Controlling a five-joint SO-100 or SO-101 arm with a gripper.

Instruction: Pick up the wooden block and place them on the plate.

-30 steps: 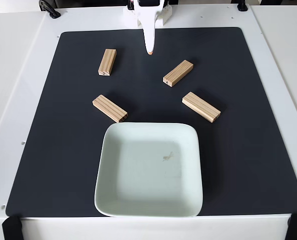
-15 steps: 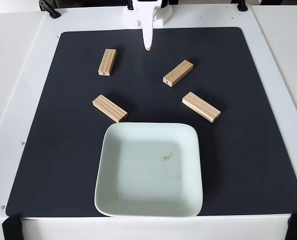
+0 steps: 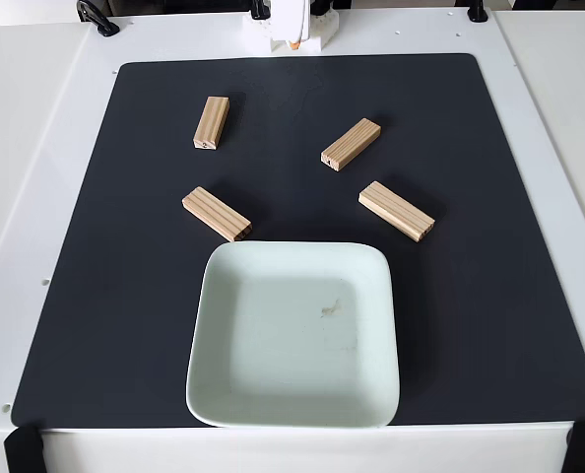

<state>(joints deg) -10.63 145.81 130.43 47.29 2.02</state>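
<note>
Several light wooden blocks lie on the black mat (image 3: pixel 489 296) in the fixed view: one at the upper left (image 3: pixel 212 122), one right of centre (image 3: pixel 351 144), one further right (image 3: pixel 396 210) and one left of centre (image 3: pixel 216 213). The pale mint-green plate (image 3: pixel 273 355) sits at the front centre with nothing in it except a small brownish speck. My white gripper (image 3: pixel 294 41) is pulled back over the arm's base at the top edge, well away from every block. Just its narrow tip with an orange end shows, fingers together, holding nothing.
The mat lies on a white table (image 3: pixel 36 148). The arm's white base (image 3: pixel 288 34) stands at the back centre. Black clamps sit at the top left (image 3: pixel 96 18) and at both front corners (image 3: pixel 22 448).
The gripper has drawn back from over the mat's far part toward the base at the top edge. Blocks and plate have not moved.
</note>
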